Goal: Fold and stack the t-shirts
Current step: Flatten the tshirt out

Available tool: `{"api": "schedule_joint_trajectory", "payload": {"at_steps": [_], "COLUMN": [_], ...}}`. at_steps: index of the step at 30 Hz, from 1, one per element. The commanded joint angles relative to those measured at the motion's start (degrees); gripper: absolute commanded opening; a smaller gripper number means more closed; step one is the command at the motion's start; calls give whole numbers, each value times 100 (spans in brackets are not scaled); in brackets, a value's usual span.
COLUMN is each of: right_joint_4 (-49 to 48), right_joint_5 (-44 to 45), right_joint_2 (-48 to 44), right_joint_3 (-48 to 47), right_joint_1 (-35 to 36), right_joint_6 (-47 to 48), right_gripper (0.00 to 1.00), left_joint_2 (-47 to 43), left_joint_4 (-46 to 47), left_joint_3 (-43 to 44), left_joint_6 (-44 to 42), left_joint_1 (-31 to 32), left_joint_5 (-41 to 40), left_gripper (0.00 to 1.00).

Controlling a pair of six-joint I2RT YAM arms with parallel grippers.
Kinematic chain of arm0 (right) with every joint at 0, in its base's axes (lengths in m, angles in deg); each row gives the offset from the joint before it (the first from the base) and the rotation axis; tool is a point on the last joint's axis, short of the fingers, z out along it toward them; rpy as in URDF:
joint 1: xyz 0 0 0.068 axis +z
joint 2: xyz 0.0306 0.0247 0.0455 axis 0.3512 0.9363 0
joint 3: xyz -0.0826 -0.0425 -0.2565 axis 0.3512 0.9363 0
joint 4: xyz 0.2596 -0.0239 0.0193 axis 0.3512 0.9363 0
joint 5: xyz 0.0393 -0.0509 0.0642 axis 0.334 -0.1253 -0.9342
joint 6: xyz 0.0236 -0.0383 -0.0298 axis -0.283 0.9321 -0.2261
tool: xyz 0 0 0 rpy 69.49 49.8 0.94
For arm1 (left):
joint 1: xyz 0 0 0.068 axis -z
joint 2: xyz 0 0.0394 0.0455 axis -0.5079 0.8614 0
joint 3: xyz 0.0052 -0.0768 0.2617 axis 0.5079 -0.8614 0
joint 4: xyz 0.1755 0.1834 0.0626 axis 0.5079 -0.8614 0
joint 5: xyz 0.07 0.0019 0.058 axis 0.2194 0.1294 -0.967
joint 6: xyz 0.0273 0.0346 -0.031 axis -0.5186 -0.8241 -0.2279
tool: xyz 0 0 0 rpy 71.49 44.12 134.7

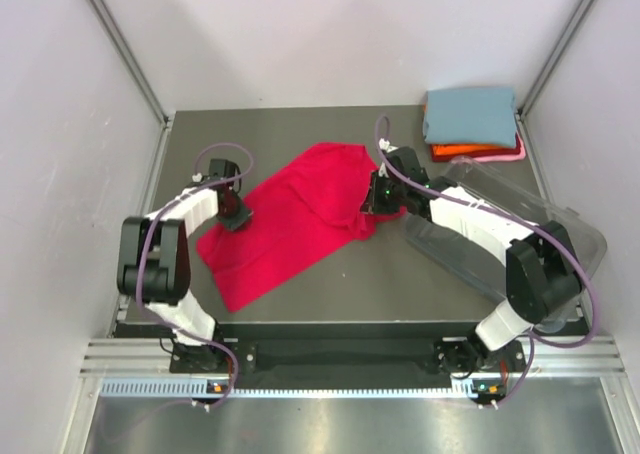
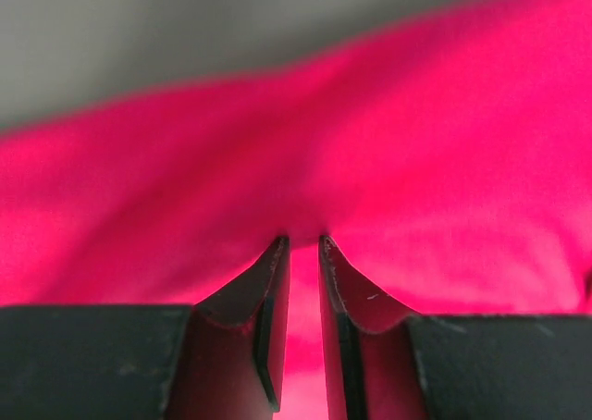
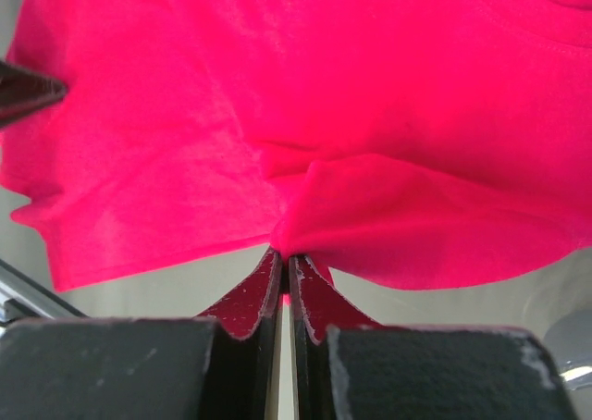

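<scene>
**Tabletop** [image 1: 350, 289]: grey, bare along the near strip in front of the arm bases.

**Left hand** [image 1: 236, 214]: down on the left edge of the crimson t-shirt [image 1: 295, 219]. In its wrist view the left hand [image 2: 303, 244] has its fingers drawn close, with red cloth gathered between the tips. Judged pinched on the fabric.

**Crimson t-shirt:** one, unfolded, spread mid-tabletop. Its long axis runs on a diagonal from near-left to far-right. It lies between the two hands, so each arm has one side edge.

**Right hand** [image 1: 378, 202]: at the shirt's right edge. Its wrist view shows the right hand [image 3: 285, 255] with fingers pressed together on a puckered fold of the shirt [image 3: 305, 115].

**Clear tub** [image 1: 575, 232]: lies at the right side, under the right arm.

**Stack, far right corner:** the blue-grey t-shirt [image 1: 470, 114] lies on top, then the orange t-shirt [image 1: 460, 152], with the pink t-shirt [image 1: 517, 154] showing at the edge. All are folded. The stack lies beyond the right hand and is nearer that arm, so the move to it will likely fall there.

**Markings:** no brand, label or writing legible.
</scene>
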Motion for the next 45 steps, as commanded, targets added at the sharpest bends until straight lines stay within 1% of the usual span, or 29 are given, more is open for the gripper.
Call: {"api": "schedule_joint_trajectory", "payload": {"at_steps": [1,6,10,12,13,14,15,16,19,20,21,23,24,25,26,27,28,29,30,31,32,33,36,37,38,39,41,42,45], "right_joint_4": [-182,-261,-761,-719,-562,-473,-377,-341,-192,-87,193,441,633,696,731,793,828,846,829,802,767,706,740,741,749,732,566,495,310], "right_joint_5": [104,245,306,403,447,482,491,482,482,517,570,798,955,1061,1062,1062,1089,1097,1080,1028,1019,1045,966,887,843,703,632,606,500], "right_joint_2": [27,150,281,448,536,702,782,861,941,941,941,871,827,748,704,669,608,590,563,519,502,501,589,685,703,721,651,573,484], "right_joint_3": [-228,-386,-360,-569,-676,-772,-912,-949,-1010,-1045,-1124,-1169,-1186,-1186,-1169,-1134,-1125,-1107,-1046,-1011,-941,-905,-905,-922,-931,-923,-801,-747,-624], "right_joint_1": [-57,-92,-101,-110,-118,-118,-118,-118,-110,-110,-110,-110,-110,-110,-101,-110,-101,-110,-110,-110,-92,-101,-101,-101,-101,-101,-66,-57,-39], "right_joint_6": [164,314,270,253,244,244,235,235,217,217,217,139,77,7,-11,-29,-72,-90,-108,-90,-47,49,190,200,191,156,103,60,15], "right_gripper": [2,2,5,6,6,6,6,7,10,11,15,20,25,26,29,34,36,36,37,37,36,35,31,31,31,30,32,32,33], "left_joint_2": [652,1630,2489,2921,3410,3668,4149,4354,4960,5006,4893,4507,3948,3638,3322,2666,2346,2047,1487,1221,966,519,-187,-319,-546,-653,-968,-1057,-1348], "left_joint_4": [333,193,437,413,230,54,-78,-193,-342,-596,-694,-765,-757,-730,-687,-573,-511,-467,-449,-458,-440,-327,-55,-36,-36,-10,52,148,649], "left_joint_3": [490,1587,2580,3449,3827,4622,5013,5687,6552,7008,7125,6829,6584,5972,5644,5302,4654,4370,4097,3581,3323,2807,2093,1690,1521,1171,835,451,-157], "left_joint_6": [70,16,-202,-387,-475,-554,-685,-774,-985,-1020,-1073,-1170,-1292,-1345,-1389,-1433,-1469,-1486,-1452,-1425,-1355,-1303,-890,-776,-548,-450,-109,24,446], "left_joint_1": [-67,-207,-216,-234,-243,-243,-243,-251,-269,-278,-269,-234,-208,-181,-164,-164,-164,-172,-172,-198,-225,-269,-804,-1205,-1410,-1838,-2262,-2647,-3063], "left_joint_5": [-509,-554,-563,-397,-326,-308,-238,-159,165,202,193,19,-113,-271,-421,-422,-422,-448,-474,-483,-388,-282,288,464,500,605,720,921,1274], "left_gripper": [23,23,23,23,23,23,24,24,26,27,28,30,32,34,35,36,38,38,40,41,41,42,41,40,36,34,34,34,35]}}
